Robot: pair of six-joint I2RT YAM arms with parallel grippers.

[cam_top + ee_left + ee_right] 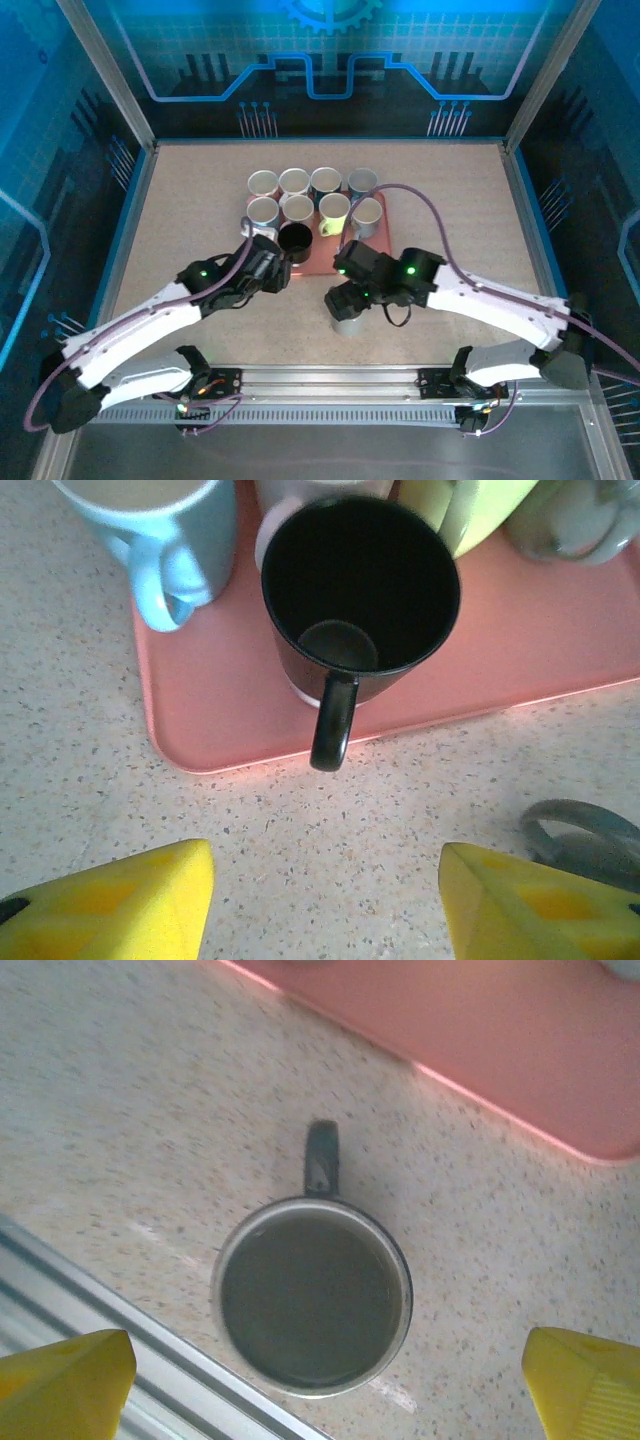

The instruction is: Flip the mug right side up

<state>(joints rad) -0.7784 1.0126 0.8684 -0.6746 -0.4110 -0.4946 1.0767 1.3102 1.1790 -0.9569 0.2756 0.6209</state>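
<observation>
Both pincers spread, each by a mug.
Nearest, the grey mug stands on the table directly under the right gripper, whose fingers are spread wide to either side of it. Farther left, the black mug sits mouth-up at the near edge of the pink tray, just beyond the parted, empty left gripper.

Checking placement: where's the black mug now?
Black mug: upright at the near-left corner of the pink tray, left of centre in top view, ahead of the open left gripper, light-blue mug beside it.
</observation>
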